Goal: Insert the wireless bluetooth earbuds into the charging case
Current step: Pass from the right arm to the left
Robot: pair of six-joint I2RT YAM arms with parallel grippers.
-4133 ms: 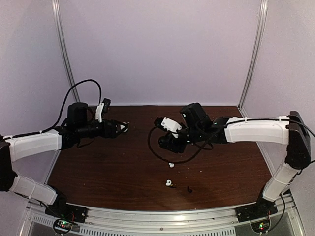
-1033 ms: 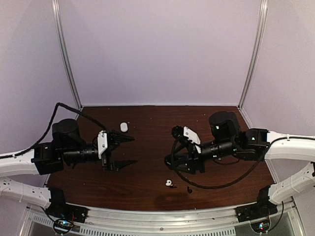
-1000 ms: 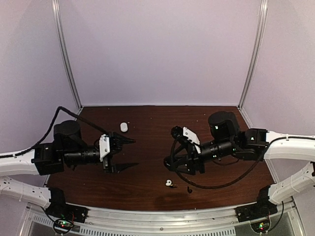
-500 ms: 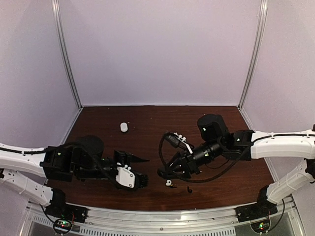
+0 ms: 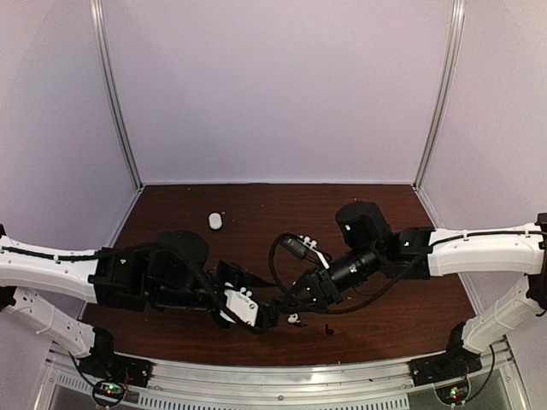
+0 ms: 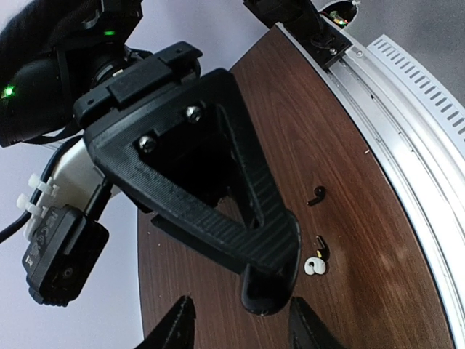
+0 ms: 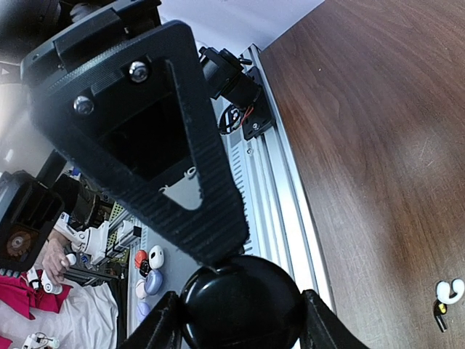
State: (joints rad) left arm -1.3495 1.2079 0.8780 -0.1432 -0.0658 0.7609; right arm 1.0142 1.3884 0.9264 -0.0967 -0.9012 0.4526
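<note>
Both arms have swung together at the top view's lower centre: right gripper (image 5: 295,301) clamped on the black charging case (image 7: 240,305), left gripper (image 6: 242,327) part-open and empty beside it, white earbud (image 6: 314,267) lying loose nearby, so a knock could dislodge case or bud.

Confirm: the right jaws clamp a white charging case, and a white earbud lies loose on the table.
Not white: the jaws of the right gripper clamp a black charging case, as the right wrist view shows. The white earbud does lie loose on the table.
</note>
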